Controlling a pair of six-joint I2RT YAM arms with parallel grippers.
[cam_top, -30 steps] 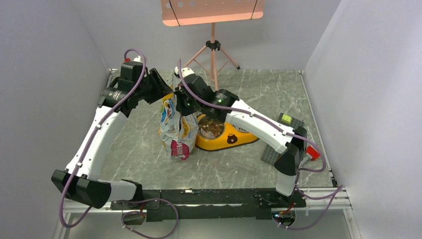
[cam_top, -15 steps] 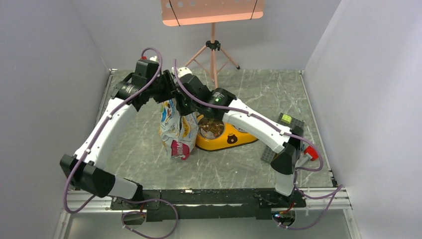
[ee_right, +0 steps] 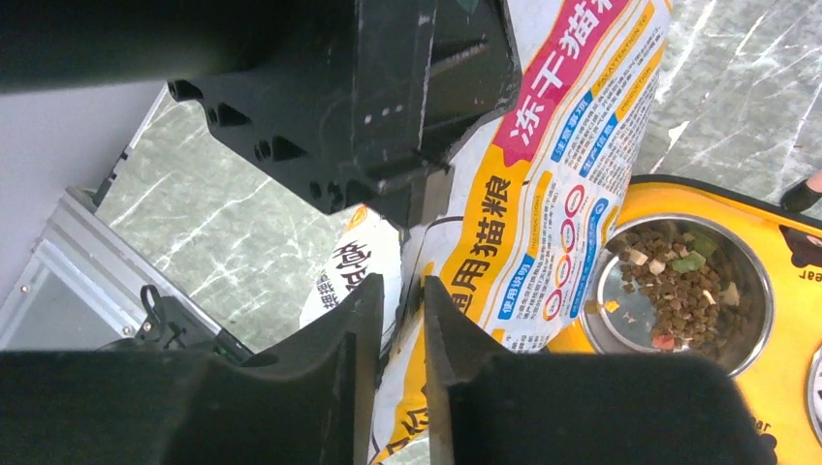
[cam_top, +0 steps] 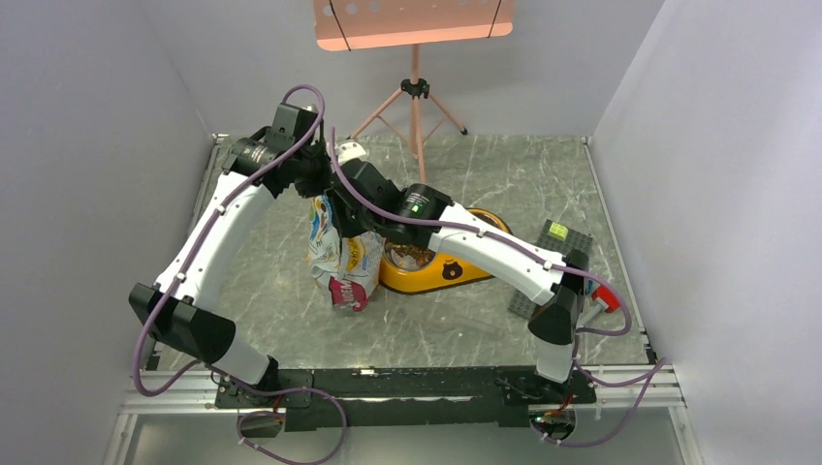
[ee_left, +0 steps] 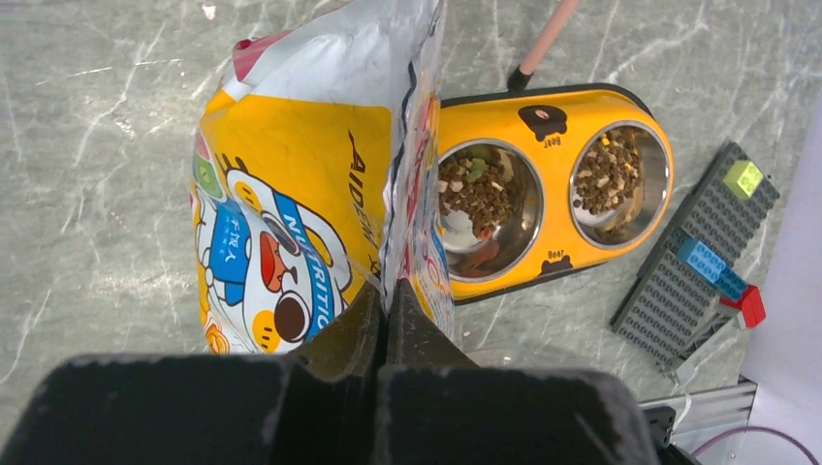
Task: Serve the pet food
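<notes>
At the left, your left gripper (ee_left: 386, 302) has its fingers pressed together on the top edge of the bag (cam_top: 339, 254); the wrist view shows no gap between them. The bag hangs from this grip with its long axis close to vertical. Its open top points up into the grippers, and its red-magenta bottom band (cam_top: 349, 292) points down to the table (cam_top: 262, 281), leaning a little toward the near edge. I cannot tell if the band touches the table. The yellow cartoon face of the bag looks to the left, and the side with printed text looks to the right, toward the feeder.

Next to the right, your right gripper (ee_right: 412, 291) reaches in from the right side and meets the left gripper at the same top edge. Its fingers leave only a narrow slit, and the edge of the bag sits inside this slit, but it is not clamped on the bag.

Further right, the yellow feeder (ee_left: 485, 116) stands on the table just beside the bag. The pet food (ee_left: 482, 184) that you can see lies in both steel bowls: the left bowl (ee_left: 519, 231), which is nearest to the bag, and the right bowl (ee_left: 651, 194). What is inside the bag is hidden.

At the far right, a grey brick plate (ee_left: 679, 281) lies flat, apart from the feeder, with a green brick (ee_left: 743, 178), a blue brick (ee_left: 708, 263) and a red brick (ee_left: 749, 306) on it.
</notes>
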